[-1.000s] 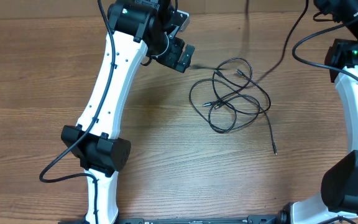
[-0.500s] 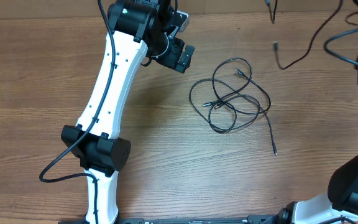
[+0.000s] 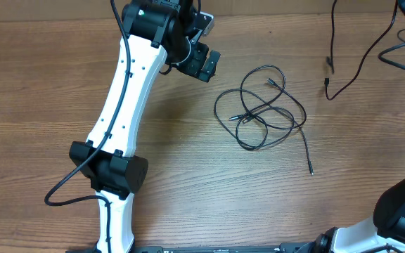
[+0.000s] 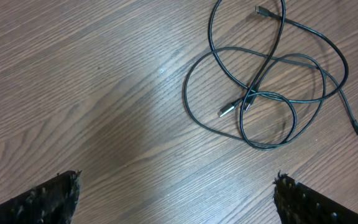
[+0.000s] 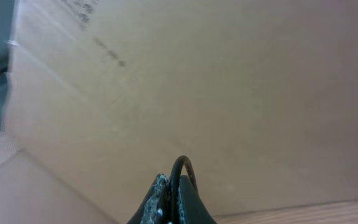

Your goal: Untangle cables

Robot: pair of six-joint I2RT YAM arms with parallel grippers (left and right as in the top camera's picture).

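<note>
The wooden table (image 3: 62, 91) fills the overhead view. The left arm (image 3: 125, 91) reaches up across it, and the right arm (image 3: 398, 207) is only partly in frame at the right edge. The left gripper (image 3: 204, 62) hangs over the table just to the left of the tangle, its jaws spread wide and empty; in its wrist view the fingertips (image 4: 48, 199) sit far apart at the bottom corners. The cables (image 3: 259, 109) on the table lie near the middle as several thin black loops crossing one another, with one free end (image 3: 310, 171) trailing toward the near right. Well apart from them, a lifted cable (image 3: 330, 35) hangs in the air at the upper right. The right gripper (image 5: 174, 200) is clamped tight on a bend of thin cord, presumably this same one. Small plugs (image 4: 225, 112) lie inside the loops, right where the strands cross. The likely trouble is the left gripper closing on that crossing and catching two strands at once, which would drag the whole pile or cinch it tighter. A plug could also snag in a loop as its cord is drawn out. The pinch on the lifted cable is on a slippery bend; if it slides, the dangling cable could drop back across the pile.
</note>
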